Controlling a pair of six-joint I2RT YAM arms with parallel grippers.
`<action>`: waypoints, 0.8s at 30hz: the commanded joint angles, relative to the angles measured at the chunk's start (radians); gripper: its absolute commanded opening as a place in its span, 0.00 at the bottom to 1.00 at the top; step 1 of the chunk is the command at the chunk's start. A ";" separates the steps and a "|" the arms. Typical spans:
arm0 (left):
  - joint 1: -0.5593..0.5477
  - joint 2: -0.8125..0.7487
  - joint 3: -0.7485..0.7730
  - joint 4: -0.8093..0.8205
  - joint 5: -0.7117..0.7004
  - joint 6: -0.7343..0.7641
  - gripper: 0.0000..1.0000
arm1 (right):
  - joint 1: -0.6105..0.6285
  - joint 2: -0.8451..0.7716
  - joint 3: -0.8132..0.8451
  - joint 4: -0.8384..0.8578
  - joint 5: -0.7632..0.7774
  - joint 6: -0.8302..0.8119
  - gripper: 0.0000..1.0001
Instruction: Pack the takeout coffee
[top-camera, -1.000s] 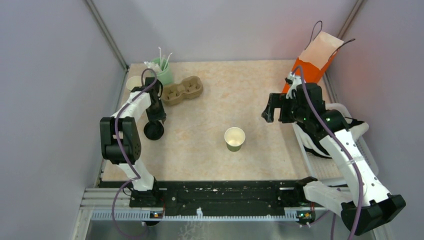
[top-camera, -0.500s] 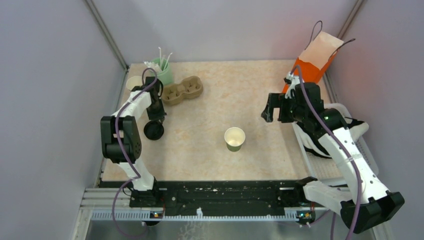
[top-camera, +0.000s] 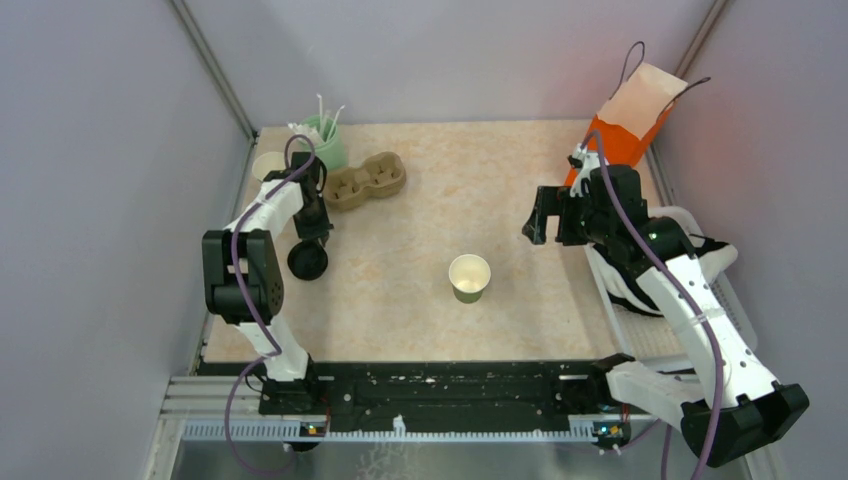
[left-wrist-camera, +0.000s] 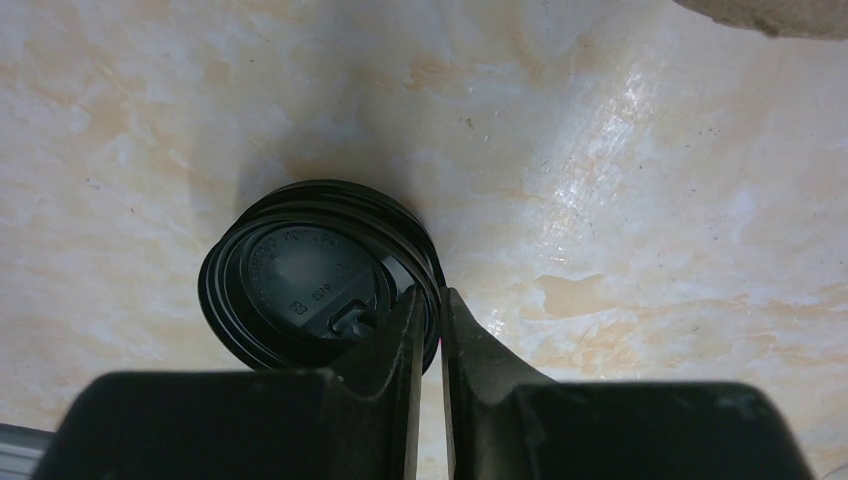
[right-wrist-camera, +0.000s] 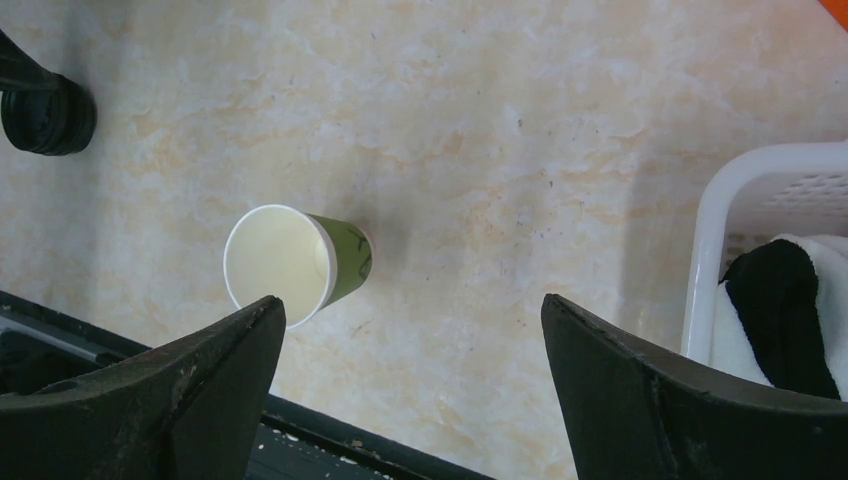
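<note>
Currently the cup (top-camera: 469, 278) stands upright, mouth up, lidless; the left gripper (left-wrist-camera: 428, 302) pinches the flat-lying lid (left-wrist-camera: 300, 275) at its rim; the right gripper (right-wrist-camera: 410, 312) gapes empty.

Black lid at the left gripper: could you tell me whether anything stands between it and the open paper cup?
Nothing visible does. The left gripper pinches the rim of the black lid, and only bare table lies between that and the paper cup.
</note>
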 joint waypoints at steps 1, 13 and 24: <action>0.005 0.010 0.029 0.002 -0.003 0.010 0.19 | 0.010 -0.008 -0.003 0.027 -0.007 -0.009 0.98; 0.005 0.014 0.029 -0.001 -0.007 0.013 0.16 | 0.010 -0.011 -0.007 0.032 -0.009 -0.008 0.98; 0.005 0.009 0.036 -0.008 -0.008 0.013 0.08 | 0.010 -0.010 -0.005 0.030 -0.008 -0.011 0.98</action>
